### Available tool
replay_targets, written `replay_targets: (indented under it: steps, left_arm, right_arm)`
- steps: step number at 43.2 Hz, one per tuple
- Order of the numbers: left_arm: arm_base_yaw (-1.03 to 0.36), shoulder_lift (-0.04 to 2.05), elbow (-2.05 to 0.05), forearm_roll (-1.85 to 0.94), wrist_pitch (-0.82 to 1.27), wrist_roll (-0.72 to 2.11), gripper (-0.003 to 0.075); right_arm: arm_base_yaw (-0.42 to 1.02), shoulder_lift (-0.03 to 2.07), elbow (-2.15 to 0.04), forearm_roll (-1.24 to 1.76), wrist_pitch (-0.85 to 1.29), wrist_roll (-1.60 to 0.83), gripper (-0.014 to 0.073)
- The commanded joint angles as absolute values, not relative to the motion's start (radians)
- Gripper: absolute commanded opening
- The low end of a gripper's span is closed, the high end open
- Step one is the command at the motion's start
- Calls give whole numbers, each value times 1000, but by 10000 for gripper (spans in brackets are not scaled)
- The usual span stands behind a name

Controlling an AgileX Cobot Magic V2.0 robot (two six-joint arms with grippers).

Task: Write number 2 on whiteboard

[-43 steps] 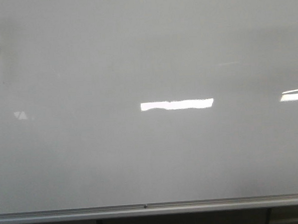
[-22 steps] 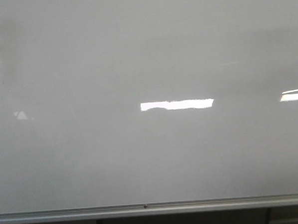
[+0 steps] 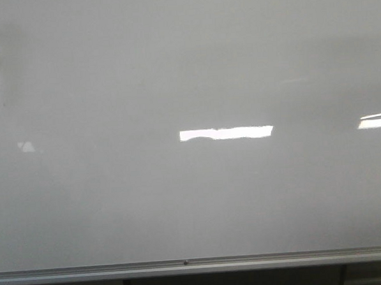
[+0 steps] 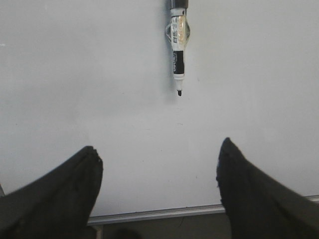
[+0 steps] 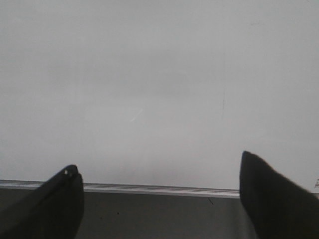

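Grey-white whiteboard [image 3: 193, 193], glossy, fills the front view above its silver rail [image 3: 197, 266].
No digit 2 shows on the surface. A marker [image 4: 178, 40] hangs tip-down against the board, at the front view's upper left edge. Left gripper [image 4: 158, 172]: jaws spread wide, holding nothing. Right gripper [image 5: 159, 184]: likewise apart, empty.

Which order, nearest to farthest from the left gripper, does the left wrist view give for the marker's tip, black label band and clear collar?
From the open left gripper:
1. marker tip, pointing toward the gripper, beyond the fingers.
2. black label band, just behind the tip on the barrel.
3. clear collar, farthest up the barrel.
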State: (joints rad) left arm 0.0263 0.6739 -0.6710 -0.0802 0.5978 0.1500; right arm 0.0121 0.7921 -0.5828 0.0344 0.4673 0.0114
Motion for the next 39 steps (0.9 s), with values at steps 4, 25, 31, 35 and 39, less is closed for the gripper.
replay_targets:
  steps: [4, 25, 31, 35, 39]
  left_arm:
    - [25, 683, -707, -91, 521, 138, 482]
    - [-19, 961, -833, -102, 538, 142, 482]
    - [-70, 1074, -888, -86, 502, 181, 482]
    - [-72, 1150, -935, -66, 498, 179, 482]
    - [-72, 1225, -987, -40, 507, 122, 479]
  right_arm:
    - [8, 791, -616, 26, 400, 0, 652]
    - [8, 791, -616, 26, 402, 0, 652]
    - [8, 791, -616, 26, 402, 0, 652]
    - [8, 791, -616, 26, 402, 0, 652]
    - [8, 791, -616, 26, 402, 0, 652]
